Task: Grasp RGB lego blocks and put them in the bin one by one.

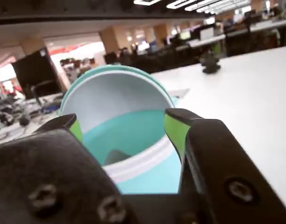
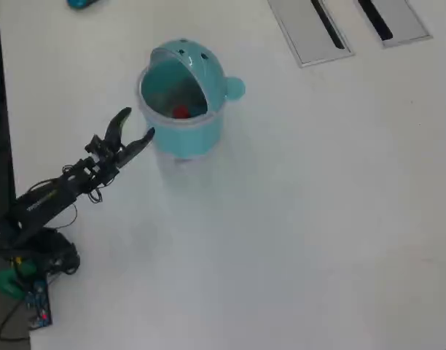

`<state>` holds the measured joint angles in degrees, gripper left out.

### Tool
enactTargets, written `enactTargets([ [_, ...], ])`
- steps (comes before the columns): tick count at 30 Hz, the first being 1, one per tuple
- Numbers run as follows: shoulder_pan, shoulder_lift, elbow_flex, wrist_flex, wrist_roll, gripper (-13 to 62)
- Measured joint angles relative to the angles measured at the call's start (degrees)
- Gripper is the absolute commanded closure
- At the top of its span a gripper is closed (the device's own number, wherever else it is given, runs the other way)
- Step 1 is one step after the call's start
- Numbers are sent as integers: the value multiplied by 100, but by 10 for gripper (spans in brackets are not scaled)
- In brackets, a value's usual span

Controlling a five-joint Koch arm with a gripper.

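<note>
Two grey slotted panels (image 2: 316, 30) lie well apart from the work, at the top edge of my overhead view of the white desk (image 2: 318, 219). My black arm (image 2: 59, 191) reaches from the lower left, its end effector (image 2: 138, 125) partly open and empty just beside the rim of the teal whale-shaped plastic bin (image 2: 185, 95). Inside the bin I see one small red block (image 2: 181, 112). From the wrist view, the green-padded fingers (image 1: 176, 130) frame the bin's opening (image 1: 129, 135).

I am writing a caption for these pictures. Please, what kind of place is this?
Probably a large open-plan office or lab: the wrist view shows rows of desks with monitors under ceiling strip lights, and the white table has grey slotted cable panels.
</note>
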<state>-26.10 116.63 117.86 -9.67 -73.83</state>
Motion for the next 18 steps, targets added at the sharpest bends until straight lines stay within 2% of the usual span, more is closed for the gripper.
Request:
enactTargets([
  [18,70,1274,1081,0,1310,163],
])
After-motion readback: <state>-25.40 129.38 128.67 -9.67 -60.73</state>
